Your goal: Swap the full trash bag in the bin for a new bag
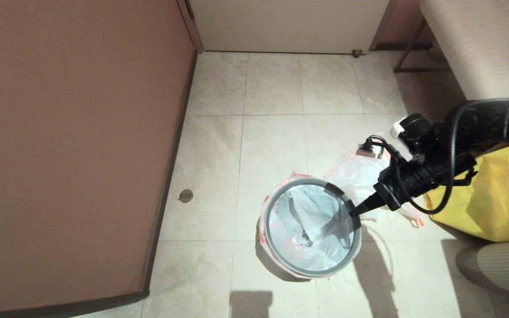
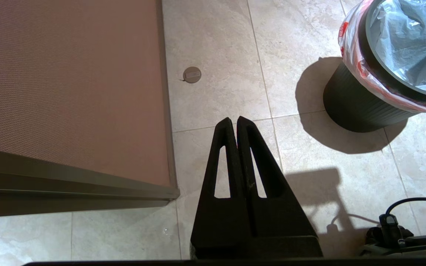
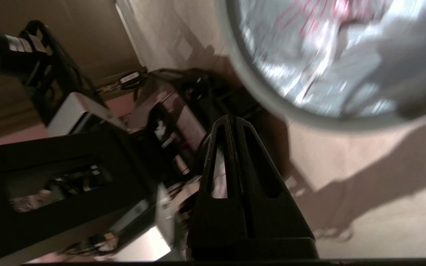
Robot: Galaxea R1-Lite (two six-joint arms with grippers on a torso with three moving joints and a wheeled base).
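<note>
A: Head view. The bin [image 1: 311,227], a round black bucket tapering downward under a grey ring rim [image 1: 268,221], stands on the tiled floor [image 1: 272,132] near the middle of the frame. What does its size suggest about handling?

B: It is probably light plastic, stiff enough to keep its shape, yet likely to slide or tip on smooth tile if the liner is pulled sideways rather than straight up.

A: And the new bag [image 1: 312,221]?

B: It lines the bin, its translucent white film crumpled inside and its orange-red hem [image 1: 262,229] folded out under the ring. The film looks thin, soft and slippery, and would tear under a sharp tug. The best hold, by this judgement, is a gathered pinch at the hem, once the ring no longer traps it.

A: What lies behind the bin?

B: A second white bag [image 1: 360,176], loose on the floor and touching the bin's far side; presumably the full trash bag. Beside it sits a yellow tote [image 1: 493,198].

A: The right gripper [image 1: 355,212]?

B: Its fingers are pressed together on nothing, tip just at the ring's right edge; whether it touches cannot be told.

A: The left gripper [image 2: 233,122]?

B: Seen in the left wrist view only, it hangs parked over bare tile, well apart from the bin [image 2: 361,103], fingers likewise together and empty.
</note>
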